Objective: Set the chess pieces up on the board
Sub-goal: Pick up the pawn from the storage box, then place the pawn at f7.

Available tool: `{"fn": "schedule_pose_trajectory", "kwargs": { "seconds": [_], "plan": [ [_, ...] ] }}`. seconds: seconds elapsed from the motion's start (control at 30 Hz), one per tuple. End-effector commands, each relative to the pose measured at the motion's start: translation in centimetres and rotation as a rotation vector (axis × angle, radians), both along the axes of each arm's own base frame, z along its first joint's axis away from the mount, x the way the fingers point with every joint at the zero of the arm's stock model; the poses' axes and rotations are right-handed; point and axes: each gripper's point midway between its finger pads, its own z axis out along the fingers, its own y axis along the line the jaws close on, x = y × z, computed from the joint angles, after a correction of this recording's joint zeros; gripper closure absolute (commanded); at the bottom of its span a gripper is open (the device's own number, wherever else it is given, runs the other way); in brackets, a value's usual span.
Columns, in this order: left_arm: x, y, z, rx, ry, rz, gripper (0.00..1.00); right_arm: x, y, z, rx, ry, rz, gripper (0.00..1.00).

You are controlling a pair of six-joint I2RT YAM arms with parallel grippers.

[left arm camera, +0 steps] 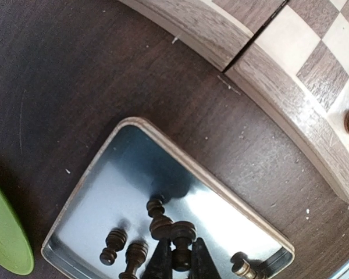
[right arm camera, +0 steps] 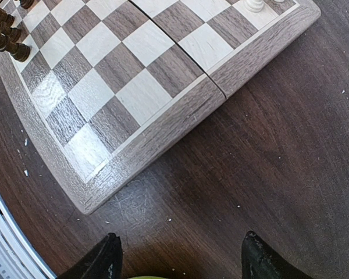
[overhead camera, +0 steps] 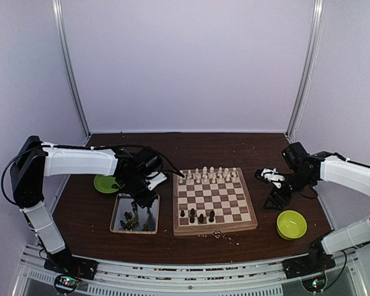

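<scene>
a dark brown table [overhead camera: 80, 216] carries everything. a green bowl [overhead camera: 103, 184] sits at the left, partly hidden behind the left arm, and a second green bowl [overhead camera: 291, 224] sits near the front right, just beside the right arm. pale specks are scattered over the wood near the board's front edge.

the board [overhead camera: 214, 201] lies in the middle of the table. pale chessmen [overhead camera: 209, 174] fill its two far rows. five dark chess pieces [overhead camera: 198, 216] stand close together in its near rows, left of centre; the other squares there are bare.

a silver tray [overhead camera: 116, 216] lies just beside the board's left edge, not touching it. the other dark pieces visible lie loose in it, most toppled at its near end, and much of its shiny floor [left arm camera: 122, 174] is bare.

the left gripper [left arm camera: 177, 263] reaches down into the tray, its fingers pinched on either side of one upright dark piece [left arm camera: 182, 235], other pieces crowding close around it.

the right gripper [right arm camera: 177, 261] hangs over bare table off the board's right edge, well apart from any piece, its jaws spread wide and holding nothing.
</scene>
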Motion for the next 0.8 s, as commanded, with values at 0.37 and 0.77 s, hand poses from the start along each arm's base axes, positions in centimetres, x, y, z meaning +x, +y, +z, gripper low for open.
{"fn": "schedule_pose_trajectory", "kwargs": {
  "seconds": [0.37,0.77],
  "plan": [
    [-0.3,-1.8,4.6,-0.206,-0.067,-0.03,1.0,0.3,0.4,0.8,0.01,-0.016,0.015,0.3],
    [-1.8,-2.6,6.3,-0.246,-0.066,0.001,1.0,0.2,0.7,0.9,0.024,-0.006,0.02,0.29]
  ]
}}
